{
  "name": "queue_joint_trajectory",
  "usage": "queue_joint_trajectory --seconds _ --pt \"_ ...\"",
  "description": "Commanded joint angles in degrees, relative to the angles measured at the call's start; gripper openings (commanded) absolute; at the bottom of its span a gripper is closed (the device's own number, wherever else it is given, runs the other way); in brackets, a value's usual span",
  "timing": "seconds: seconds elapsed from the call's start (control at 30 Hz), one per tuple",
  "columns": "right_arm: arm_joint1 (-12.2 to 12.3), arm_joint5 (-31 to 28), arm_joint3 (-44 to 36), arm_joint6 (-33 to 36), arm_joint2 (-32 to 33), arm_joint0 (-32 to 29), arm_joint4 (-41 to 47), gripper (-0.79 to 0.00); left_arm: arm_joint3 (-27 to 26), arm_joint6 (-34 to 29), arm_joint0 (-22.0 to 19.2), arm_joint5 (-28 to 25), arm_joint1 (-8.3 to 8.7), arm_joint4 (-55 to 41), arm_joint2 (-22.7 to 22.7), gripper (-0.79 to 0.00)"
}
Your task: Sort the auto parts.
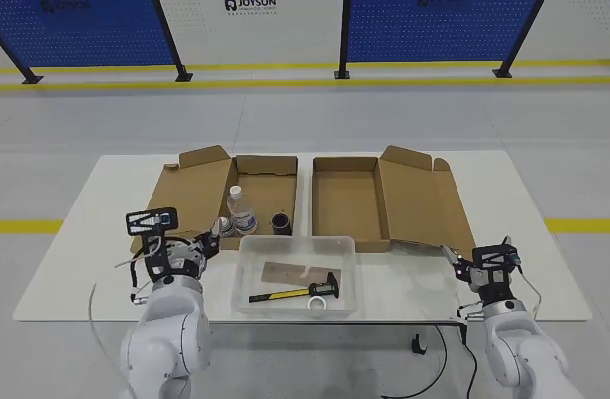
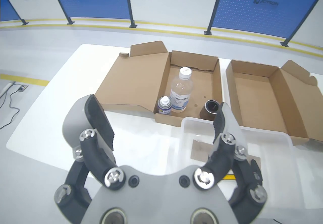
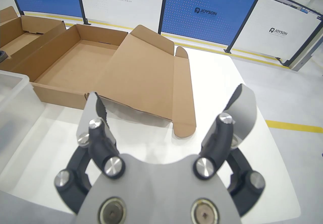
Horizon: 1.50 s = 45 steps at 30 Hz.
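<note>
A clear plastic bin [image 1: 247, 291] at the table's front middle holds a yellow-and-black caliper [image 1: 297, 292], a brown flat piece [image 1: 290, 272] and a white ring [image 1: 316, 305]. The left cardboard box [image 1: 287, 166] holds a water bottle [image 1: 241, 210], a small spray can [image 1: 225, 226] and a dark cylinder [image 1: 281, 223]. The right cardboard box [image 1: 345, 204] has nothing inside. My left gripper [image 2: 156, 111] hovers open just left of the bin. My right gripper [image 3: 167, 97] is open over the table's front right, by the right box's flap [image 3: 151, 78].
Both box lids lie flat outward on the white table [image 1: 86, 239]. Bare table surface lies at the far left and far right. Blue and white fence panels [image 1: 106, 30] stand beyond the table across the floor.
</note>
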Motion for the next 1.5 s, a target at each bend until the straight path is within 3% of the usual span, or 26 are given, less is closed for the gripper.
queue_joint_trajectory --seconds 0.0,0.17,0.73,0.87,1.1,1.23,1.37,1.47 --pt "0.0 0.0 0.0 0.0 0.0 0.0 0.0 0.0 -0.3 0.4 1.3 1.4 -0.09 0.8 -0.3 0.0" --pt "0.0 0.0 0.0 0.0 0.0 0.0 0.0 0.0 -1.0 0.3 3.6 6.1 -0.47 2.2 -0.6 0.0" --pt "0.0 -0.2 -0.2 0.0 0.0 0.2 0.0 0.0 -1.0 0.3 3.6 6.1 -0.47 2.2 -0.6 0.0" --pt "0.0 -1.3 -1.6 3.6 -0.6 3.2 -0.8 0.0 -1.0 0.3 3.6 6.1 -0.47 2.2 -0.6 0.0" --pt "0.0 -4.8 -8.0 17.3 -3.5 10.3 -3.1 0.0 -1.0 0.3 3.6 6.1 -0.47 2.2 -0.6 0.0" --pt "0.2 -13.3 -10.9 29.0 -6.3 16.8 -2.3 0.0 -1.0 0.3 3.6 6.1 -0.47 2.2 -0.6 0.0" --pt "0.3 -21.2 -10.2 39.0 -9.7 24.4 2.5 0.0 -1.0 0.3 3.6 6.1 -0.47 2.2 -0.6 0.0" --pt "-0.1 -23.8 -8.3 45.5 -12.7 29.2 10.0 0.0 -1.0 0.3 3.6 6.1 -0.47 2.2 -0.6 0.0"
